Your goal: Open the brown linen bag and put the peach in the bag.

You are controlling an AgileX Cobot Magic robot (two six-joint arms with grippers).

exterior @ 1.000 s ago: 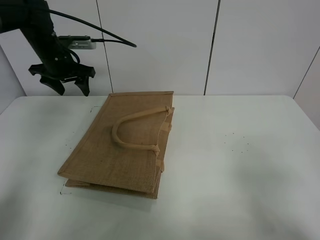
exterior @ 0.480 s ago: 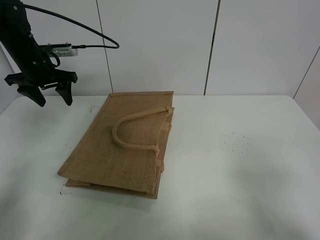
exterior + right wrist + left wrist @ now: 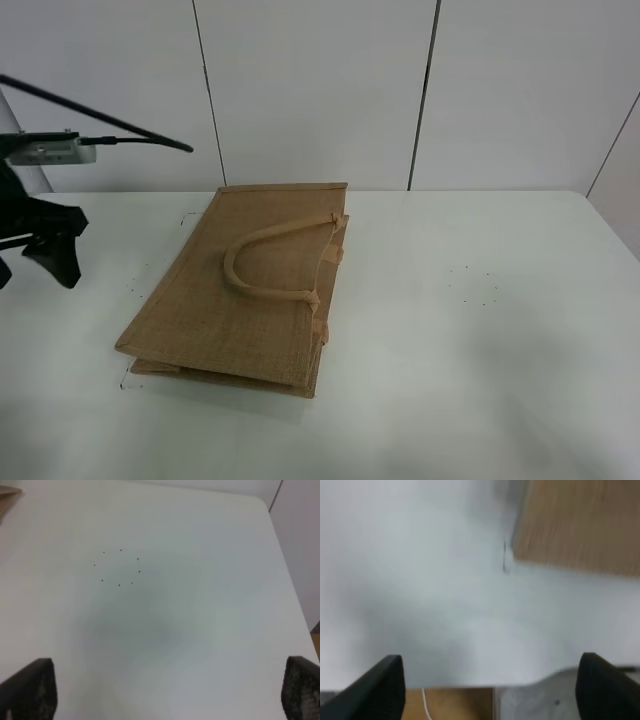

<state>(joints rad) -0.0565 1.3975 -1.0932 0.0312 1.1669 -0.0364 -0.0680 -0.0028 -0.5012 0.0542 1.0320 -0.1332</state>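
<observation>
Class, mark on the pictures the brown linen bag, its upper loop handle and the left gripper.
brown linen bag (image 3: 215,325): exterior high view, flat top panel.
loop handle (image 3: 262,238): exterior high view, top of the arch.
left gripper (image 3: 492,690): left wrist view, midway between the open fingertips.

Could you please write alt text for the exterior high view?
A brown linen bag lies flat and closed on a white table, one loop handle on top. The left gripper, fingers open, hangs at the left edge; no peach is visible.

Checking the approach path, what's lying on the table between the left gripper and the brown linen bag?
Nothing: in the exterior high view only bare white table separates the left gripper from the brown linen bag, which lies flat.
</observation>
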